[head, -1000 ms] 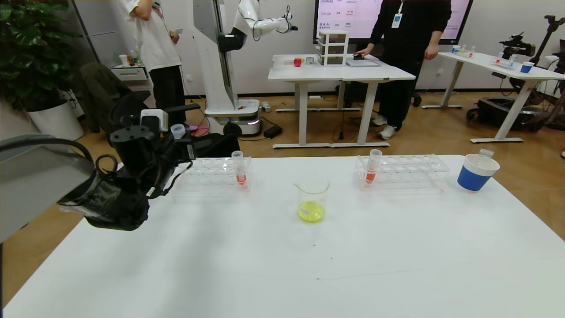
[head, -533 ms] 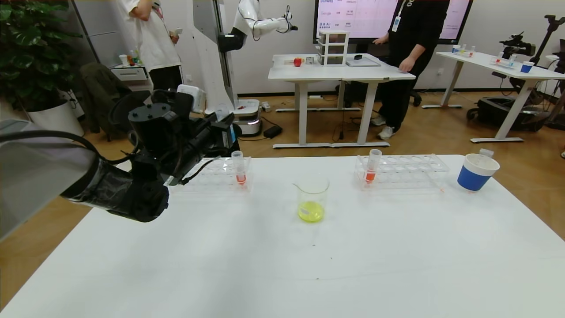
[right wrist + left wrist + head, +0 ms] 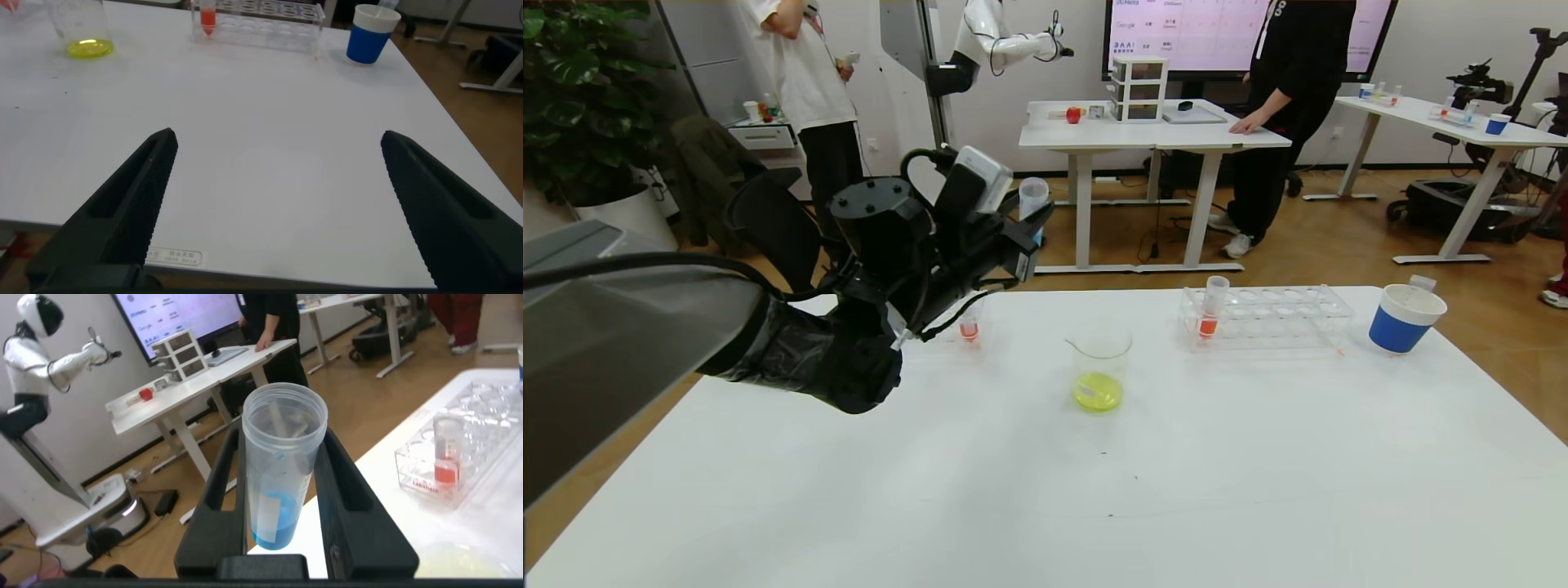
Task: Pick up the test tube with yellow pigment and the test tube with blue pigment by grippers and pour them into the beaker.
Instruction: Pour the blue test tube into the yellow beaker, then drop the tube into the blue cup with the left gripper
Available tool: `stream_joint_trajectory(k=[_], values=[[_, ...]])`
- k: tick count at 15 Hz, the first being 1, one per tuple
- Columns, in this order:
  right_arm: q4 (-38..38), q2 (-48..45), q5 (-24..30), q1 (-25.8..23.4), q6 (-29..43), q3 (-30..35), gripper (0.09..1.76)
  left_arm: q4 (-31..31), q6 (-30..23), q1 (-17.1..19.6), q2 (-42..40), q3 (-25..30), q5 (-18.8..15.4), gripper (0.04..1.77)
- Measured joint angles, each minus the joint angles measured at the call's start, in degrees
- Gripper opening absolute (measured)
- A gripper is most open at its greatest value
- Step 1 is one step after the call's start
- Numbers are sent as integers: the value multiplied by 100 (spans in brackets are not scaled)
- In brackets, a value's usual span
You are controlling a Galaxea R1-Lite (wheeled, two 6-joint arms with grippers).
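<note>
Clamping the test tube with blue pigment (image 3: 282, 465), the left gripper (image 3: 1025, 233) has risen toward the beaker (image 3: 1100, 369).

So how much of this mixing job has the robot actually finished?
About half, it seems. The beaker already holds yellow liquid, so the yellow pour looks done. In hand: the left gripper grips the blue tube upright, raised left of the beaker, blue liquid inside it. Left: tipping it into the beaker. The right gripper waits open over the table, holding nothing.
</note>
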Motion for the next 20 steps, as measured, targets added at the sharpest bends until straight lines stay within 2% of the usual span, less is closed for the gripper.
stream_joint_trajectory(k=[3,8,11,15,18,20], values=[[0,0,0,0,0,0,174,-27,1034,-56,300,-30,-596,51],[0,0,0,0,0,0,174,-32,1974,-59,734,-601,-1319,51],[0,0,0,0,0,0,174,-55,2615,-4,987,-945,-1890,51],[0,0,0,0,0,0,174,-49,3797,182,1219,-1047,-2884,51],[0,0,0,0,0,0,174,-74,4443,195,1357,-1039,-3143,51],[2,0,0,0,0,0,174,-77,4846,193,1449,-1064,-3156,51]])
